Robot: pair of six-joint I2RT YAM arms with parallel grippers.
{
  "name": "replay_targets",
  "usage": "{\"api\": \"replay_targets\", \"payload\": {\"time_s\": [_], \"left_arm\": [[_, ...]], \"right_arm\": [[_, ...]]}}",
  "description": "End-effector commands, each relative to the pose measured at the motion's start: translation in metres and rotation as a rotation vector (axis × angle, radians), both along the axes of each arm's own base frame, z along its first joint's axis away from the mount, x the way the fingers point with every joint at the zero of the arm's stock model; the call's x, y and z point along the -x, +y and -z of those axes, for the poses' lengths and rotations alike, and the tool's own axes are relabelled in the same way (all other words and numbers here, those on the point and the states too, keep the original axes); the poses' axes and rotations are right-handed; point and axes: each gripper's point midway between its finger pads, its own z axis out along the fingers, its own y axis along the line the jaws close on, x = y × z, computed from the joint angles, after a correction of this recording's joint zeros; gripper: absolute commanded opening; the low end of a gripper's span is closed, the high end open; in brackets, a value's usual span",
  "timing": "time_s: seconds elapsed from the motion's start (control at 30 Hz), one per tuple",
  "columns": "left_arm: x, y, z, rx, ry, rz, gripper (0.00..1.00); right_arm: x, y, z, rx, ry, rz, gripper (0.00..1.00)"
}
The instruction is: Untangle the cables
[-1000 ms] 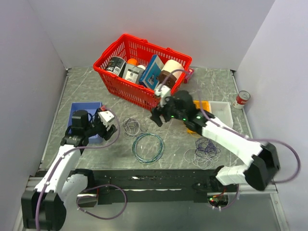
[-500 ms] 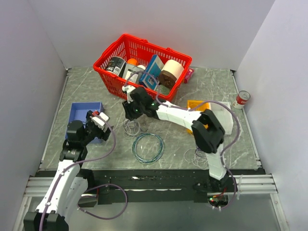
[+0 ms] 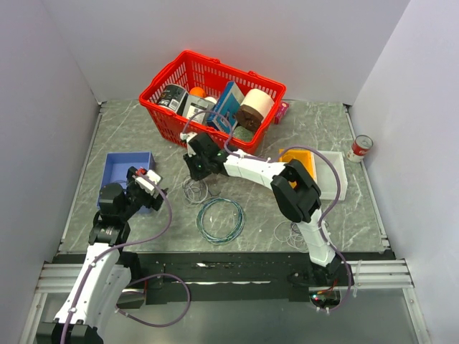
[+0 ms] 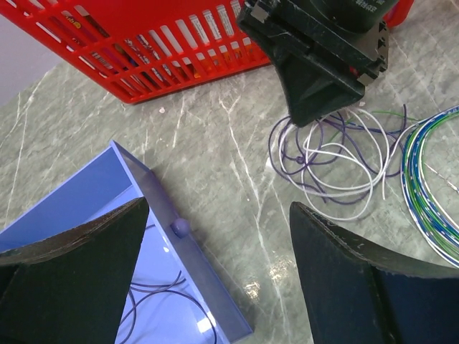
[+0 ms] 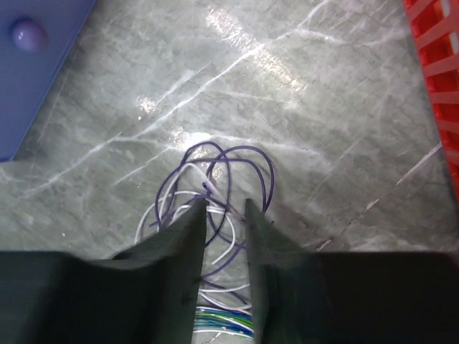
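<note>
Lying on the grey marbled table (image 5: pixel 323 107), a small bundle of hair-thin cables (image 5: pixel 229 161), purple and white, is curled in loose round loops just beside a neat green-blue ring (image 4: pixel 430 179) of thicker cable. The right gripper (image 5: pixel 224 208) is held directly over this bundle. Its dark fingers are nearly closed, with only a narrow gap, and some strands are seen inside the gap; a firm grasp cannot be confirmed. The left gripper (image 4: pixel 219 208) is spread wide above the edge of a smooth blue plastic tray (image 4: pixel 179 265), in which a few purple strands lie. A red lattice basket (image 4: pixel 143 57) stands behind.
</note>
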Motion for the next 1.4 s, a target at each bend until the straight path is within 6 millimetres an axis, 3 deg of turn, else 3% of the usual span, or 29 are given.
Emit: {"api": "replay_targets", "payload": {"time_s": [0.0,0.03,0.27,0.33,0.37,0.43,0.47,0.5,0.57,0.8,0.87,0.9,1.0,1.03,1.07,1.2,1.23,1.3,1.37], "left_arm": [[-0.004,0.000,-0.017,0.015,-0.044,-0.001,0.86],[-0.005,0.000,-0.018,0.012,-0.047,-0.003,0.86],[0.004,-0.016,-0.014,0.011,0.003,0.108,0.80],[0.006,-0.020,-0.014,0.005,0.008,0.141,0.77],[0.009,-0.025,-0.014,0.004,0.015,0.174,0.77],[0.013,-0.029,-0.015,-0.011,0.019,0.219,0.78],[0.015,-0.033,-0.015,-0.012,0.027,0.247,0.79],[0.020,-0.040,-0.019,-0.011,0.025,0.306,0.80],[0.023,-0.047,-0.023,-0.015,0.022,0.356,0.82],[0.026,-0.059,-0.033,-0.036,0.009,0.436,0.86],[0.022,-0.059,-0.033,-0.045,0.005,0.429,0.85],[0.020,-0.058,-0.032,-0.035,0.014,0.413,0.84],[0.015,-0.054,-0.029,-0.028,0.021,0.369,0.84],[0.015,-0.053,-0.028,-0.029,0.021,0.365,0.84],[0.016,-0.053,-0.028,-0.033,0.017,0.366,0.84],[0.018,-0.053,-0.026,-0.032,0.026,0.366,0.84],[0.018,-0.053,-0.025,-0.034,0.025,0.367,0.84],[0.017,-0.052,-0.027,-0.034,0.018,0.363,0.84],[0.017,-0.052,-0.027,-0.035,0.017,0.360,0.84]], "right_arm": [[0.008,0.008,0.000,-0.015,0.018,-0.039,0.10],[0.010,0.009,-0.003,-0.027,0.015,-0.055,0.00],[0.038,0.012,-0.040,-0.156,-0.049,-0.239,0.00],[0.045,0.014,-0.068,-0.220,-0.102,-0.299,0.00],[0.052,0.009,-0.067,-0.223,-0.106,-0.316,0.00],[0.059,0.009,-0.104,-0.299,-0.191,-0.367,0.00],[0.064,0.003,-0.104,-0.296,-0.217,-0.395,0.00],[0.071,0.002,-0.124,-0.334,-0.254,-0.424,0.00],[0.079,-0.002,-0.139,-0.368,-0.294,-0.448,0.00],[0.088,-0.007,-0.163,-0.426,-0.358,-0.482,0.00],[0.074,-0.010,-0.160,-0.389,-0.349,-0.403,0.00],[0.067,-0.011,-0.145,-0.352,-0.321,-0.366,0.00],[0.044,-0.024,-0.107,-0.230,-0.270,-0.251,0.23],[0.041,-0.028,-0.095,-0.192,-0.264,-0.244,0.40],[0.040,-0.030,-0.076,-0.147,-0.257,-0.256,0.45],[0.040,-0.030,-0.045,-0.090,-0.220,-0.295,0.69],[0.040,-0.029,-0.040,-0.083,-0.217,-0.303,0.85],[0.037,-0.025,-0.027,-0.063,-0.198,-0.312,0.96],[0.033,-0.023,-0.012,-0.039,-0.177,-0.306,1.00]]}}
